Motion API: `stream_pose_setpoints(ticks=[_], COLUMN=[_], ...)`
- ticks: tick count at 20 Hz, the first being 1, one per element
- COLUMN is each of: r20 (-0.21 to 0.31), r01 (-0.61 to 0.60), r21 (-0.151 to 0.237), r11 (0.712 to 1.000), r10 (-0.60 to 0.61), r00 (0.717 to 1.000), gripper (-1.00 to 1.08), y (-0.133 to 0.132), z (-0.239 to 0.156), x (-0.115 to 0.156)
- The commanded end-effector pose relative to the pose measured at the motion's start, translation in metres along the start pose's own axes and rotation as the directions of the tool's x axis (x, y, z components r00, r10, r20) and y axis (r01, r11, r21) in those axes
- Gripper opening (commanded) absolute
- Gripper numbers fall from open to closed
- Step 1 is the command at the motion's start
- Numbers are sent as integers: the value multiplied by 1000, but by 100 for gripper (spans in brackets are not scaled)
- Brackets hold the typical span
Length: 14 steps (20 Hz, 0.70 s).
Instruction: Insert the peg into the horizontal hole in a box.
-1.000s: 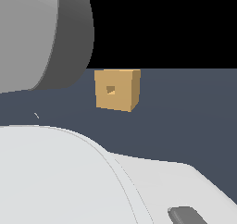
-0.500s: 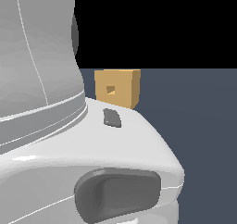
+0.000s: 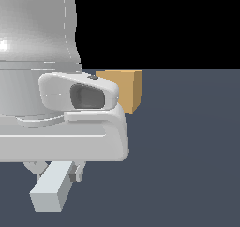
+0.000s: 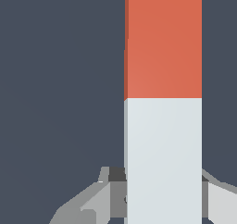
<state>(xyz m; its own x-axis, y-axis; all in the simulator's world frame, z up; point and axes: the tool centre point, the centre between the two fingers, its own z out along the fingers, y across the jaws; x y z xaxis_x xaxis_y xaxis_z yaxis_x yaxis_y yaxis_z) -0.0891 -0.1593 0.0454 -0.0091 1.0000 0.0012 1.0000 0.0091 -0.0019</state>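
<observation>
Grey-white hand apparently grips peg.

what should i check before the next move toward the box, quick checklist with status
1. Peg between the gripper fingers: ok, fingers sit against both of its sides in the wrist view.
2. Grip end: ok, fingers are on the pale end, orange end points away.
3. Box located: ok, partly visible behind the arm in the exterior view.
4. Hole visible: not ok, the arm covers that face.
5. Peg lined up with hole: cannot tell.
6. Peg clear of floor: cannot tell, pale end sits low in the exterior view.
</observation>
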Motion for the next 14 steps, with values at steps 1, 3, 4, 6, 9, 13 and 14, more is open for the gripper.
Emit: stream_pose_setpoints(ticks=[1, 3, 4, 6, 9, 13, 14], r20=[0, 0, 0, 0, 0, 0, 0], r01=[-33, -56, -68, -91, -124, -166, -177], r21=[-2, -2, -2, -2, -2, -2, -2], r11=[999, 998, 998, 996, 992, 986, 984], r10=[33, 56, 68, 91, 124, 166, 177], r00=[999, 998, 998, 996, 992, 986, 984], gripper=[-100, -100, -100, -100, -100, -100, -100], y=[-5, -8, -9, -11, -14, -16, -16], z=[-5, -8, -9, -12, -16, -21, -23], x=[21, 38, 46, 62, 85, 115, 122])
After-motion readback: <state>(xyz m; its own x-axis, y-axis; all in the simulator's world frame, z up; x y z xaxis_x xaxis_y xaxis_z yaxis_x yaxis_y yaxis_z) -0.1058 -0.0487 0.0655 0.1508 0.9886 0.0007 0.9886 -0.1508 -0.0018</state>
